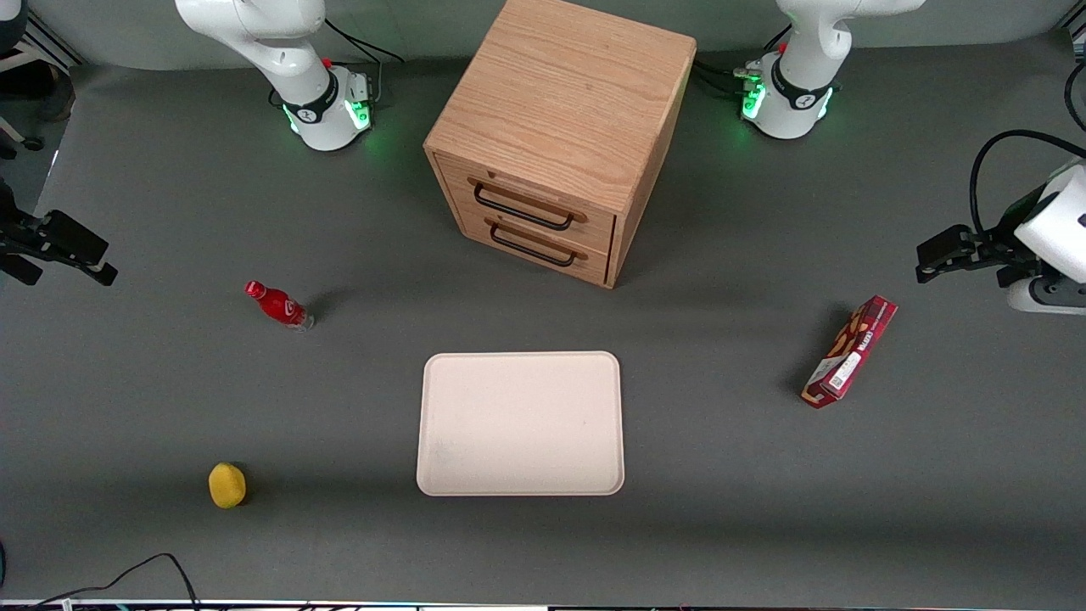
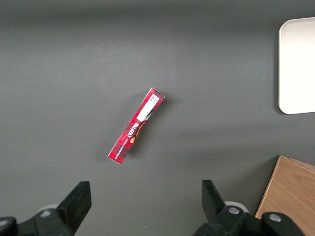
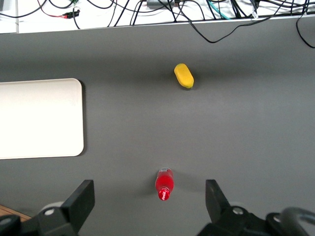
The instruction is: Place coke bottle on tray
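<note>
Bottle (image 1: 278, 305) upright on surface (image 1: 170, 390), well apart from tray (image 1: 520, 424), gripper (image 3: 150, 206) high above bottle, jaws apart

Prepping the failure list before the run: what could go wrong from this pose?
1. The coke bottle is small, so the open claw above it could knock it over or send it rolling.
2. The tray has a low rim; the bottle may catch it and tip.
3. The lemon is small too, risking a wrong pick.

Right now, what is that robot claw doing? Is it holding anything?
Gripper: open and empty, hanging above the table over the coke bottle, which stands well below its spread fingers, untouched.
</note>
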Action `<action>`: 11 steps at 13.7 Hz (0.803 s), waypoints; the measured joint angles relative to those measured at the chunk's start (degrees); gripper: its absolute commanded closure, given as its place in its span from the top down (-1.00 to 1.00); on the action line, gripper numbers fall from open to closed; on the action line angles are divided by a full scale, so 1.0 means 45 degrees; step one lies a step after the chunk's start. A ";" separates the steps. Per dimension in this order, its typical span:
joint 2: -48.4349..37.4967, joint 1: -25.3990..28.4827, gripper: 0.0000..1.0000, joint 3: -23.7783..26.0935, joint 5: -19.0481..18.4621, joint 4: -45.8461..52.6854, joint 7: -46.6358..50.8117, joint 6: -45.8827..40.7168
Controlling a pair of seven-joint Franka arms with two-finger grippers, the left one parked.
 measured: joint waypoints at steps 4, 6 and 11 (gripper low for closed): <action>0.0083 0.0005 1.00 -0.0001 0.0000 0.0000 0.0000 -0.0004; 0.0083 0.0005 1.00 -0.0002 0.0000 0.0006 0.0000 -0.0008; 0.0087 0.0002 1.00 -0.0024 0.0000 0.0008 0.0000 -0.0230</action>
